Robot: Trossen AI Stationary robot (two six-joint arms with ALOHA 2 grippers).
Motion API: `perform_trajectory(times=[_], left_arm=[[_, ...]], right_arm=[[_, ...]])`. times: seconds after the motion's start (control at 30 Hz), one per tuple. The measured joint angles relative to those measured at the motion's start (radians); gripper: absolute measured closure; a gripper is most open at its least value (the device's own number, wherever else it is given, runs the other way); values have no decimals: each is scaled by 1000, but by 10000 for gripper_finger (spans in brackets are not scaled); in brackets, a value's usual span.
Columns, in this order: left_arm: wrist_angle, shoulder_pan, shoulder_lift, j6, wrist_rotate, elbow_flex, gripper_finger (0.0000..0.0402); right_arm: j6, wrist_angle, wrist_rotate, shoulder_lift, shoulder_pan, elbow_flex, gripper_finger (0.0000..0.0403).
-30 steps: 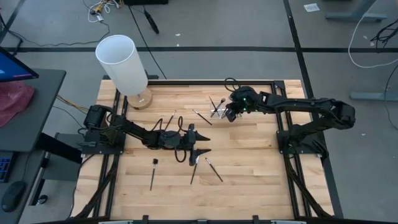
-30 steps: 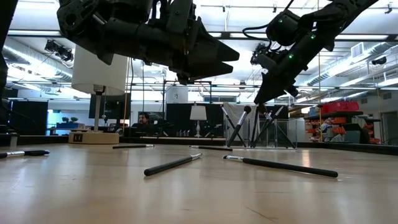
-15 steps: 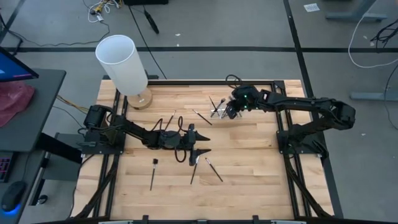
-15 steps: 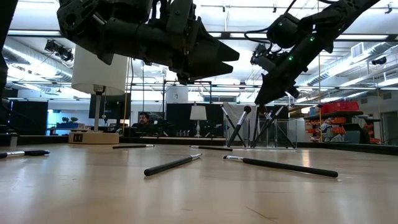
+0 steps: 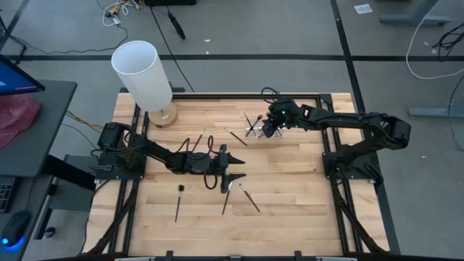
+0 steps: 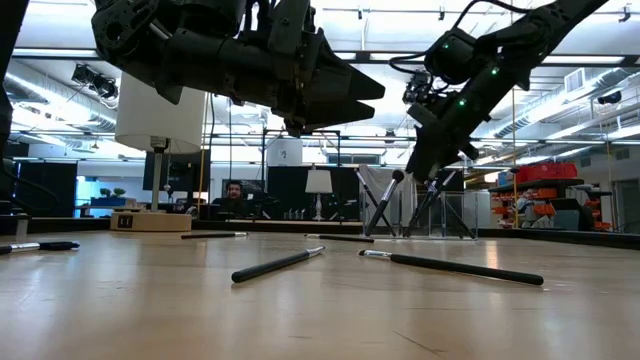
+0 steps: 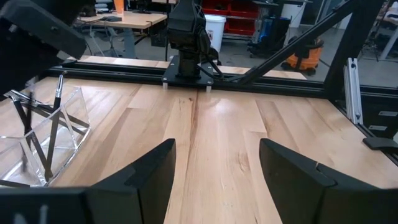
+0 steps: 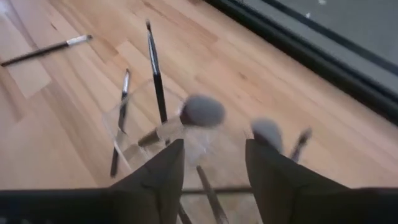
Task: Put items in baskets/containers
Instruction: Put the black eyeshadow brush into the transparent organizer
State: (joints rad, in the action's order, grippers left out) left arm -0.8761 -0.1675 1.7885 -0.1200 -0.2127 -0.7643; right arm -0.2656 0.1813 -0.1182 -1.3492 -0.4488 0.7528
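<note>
The clear plastic holder [image 5: 254, 130] stands at the far middle of the wooden table [image 5: 290, 188], directly under the right gripper [image 5: 266, 130], whose two fingers stand apart above the holder's rim with nothing between them. Several makeup brushes [image 8: 155, 71] lean upright inside the holder, bristle tips up. The right arm [image 5: 348, 122] reaches in from the right side, stretched almost flat across the far part of the table, wrist tipped down over the holder.

The left gripper [image 5: 233, 168] hangs open and empty above the table's middle, its arm running in from the left edge. Loose brushes lie flat around it: one [image 5: 178, 201] near left, two [image 5: 249, 197] just near of the gripper, and others [image 5: 235, 135] between it and the holder.

No readable writing shows.
</note>
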Motion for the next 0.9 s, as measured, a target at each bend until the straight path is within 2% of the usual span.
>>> perform_trajectory(times=[0.23, 0.53, 0.67, 0.73, 0.9], left_arm=[[0, 0, 0, 0, 0, 0, 168], [0, 0, 0, 0, 0, 0, 168], [10, 0, 0, 0, -2, 0, 168], [75, 0, -4, 0, -32, -1, 168], [395, 9, -110, -39, -229, 0, 168]], right_arm=[[39, -79, -21, 37, -2, 0, 204], [47, -87, -32, 233, 31, 0, 222], [45, -82, -23, 308, 135, 0, 235], [41, -79, -22, 321, 215, -2, 242], [2, -135, -22, 317, 454, -84, 256]])
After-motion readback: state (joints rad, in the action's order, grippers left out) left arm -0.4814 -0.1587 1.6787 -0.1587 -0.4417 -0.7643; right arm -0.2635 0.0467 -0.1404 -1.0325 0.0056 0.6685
